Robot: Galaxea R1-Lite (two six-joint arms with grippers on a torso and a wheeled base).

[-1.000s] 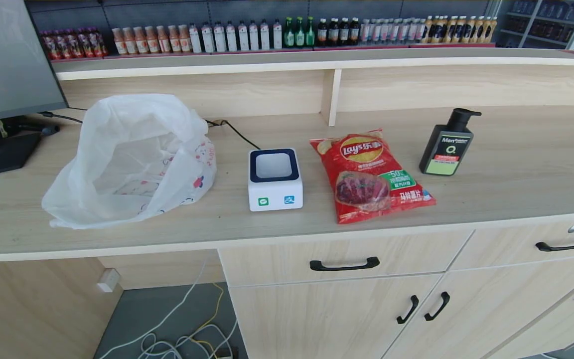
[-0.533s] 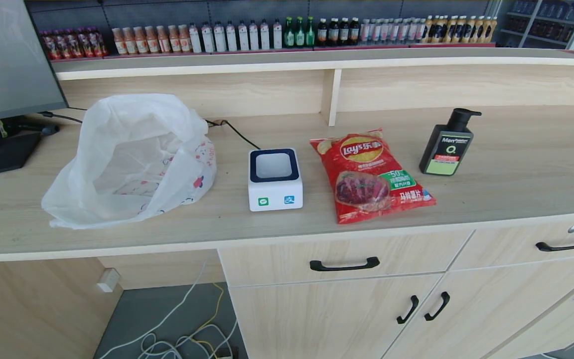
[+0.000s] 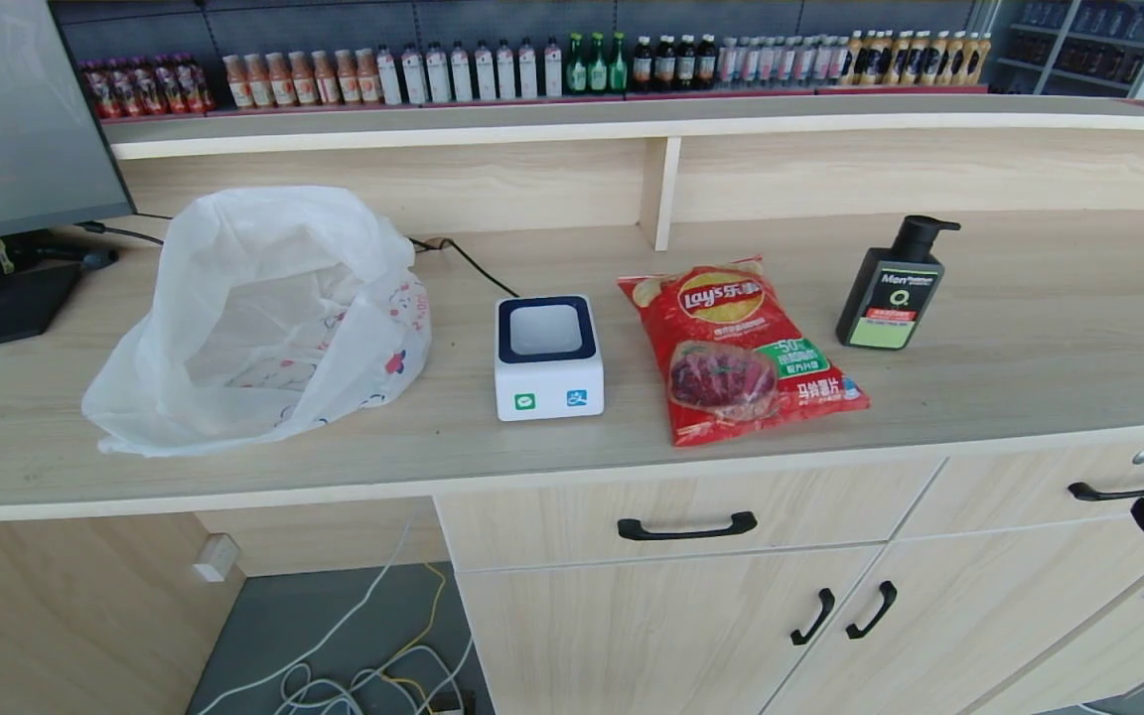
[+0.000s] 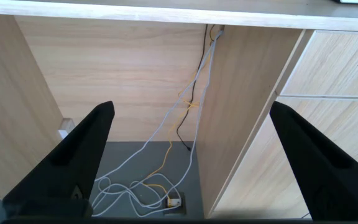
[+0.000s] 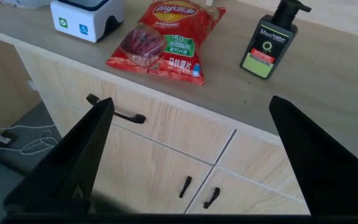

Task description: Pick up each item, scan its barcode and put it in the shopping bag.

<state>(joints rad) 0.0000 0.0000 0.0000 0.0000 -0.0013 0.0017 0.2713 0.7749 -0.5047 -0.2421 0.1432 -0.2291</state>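
– Pale wood tabletop (image 3: 1029, 328), with four things in a row along it. At the left end the white plastic shopping bag (image 3: 264, 318) lies slumped, its mouth gaping toward the front edge.

– And the scanner?

– The scanner (image 3: 548, 356), a white box with a dark-rimmed window on top, sits near the bag on its right, not touching it. Next comes the red chip bag (image 3: 739, 350), lying flat and face up, its lower end near the front edge. Farther right and farther back, the dark pump bottle (image 3: 892, 288) stands upright, apart from the chip bag.

– Is anything inside the shopping bag?

– I cannot tell; the folds and the printed pattern hide the inside.

– Where are the arms?

– Both are short of the tabletop's front edge. The right gripper (image 5: 191, 101) hangs in front of the drawers (image 5: 166, 134) at the right. Its jaws are spread wide and grip nothing, and the chip bag and pump bottle lie beyond it. The left gripper (image 4: 191, 109) faces the open recess under the tabletop, where cables (image 4: 148, 186) trail across the floor. Its jaws are also spread wide and hold nothing.
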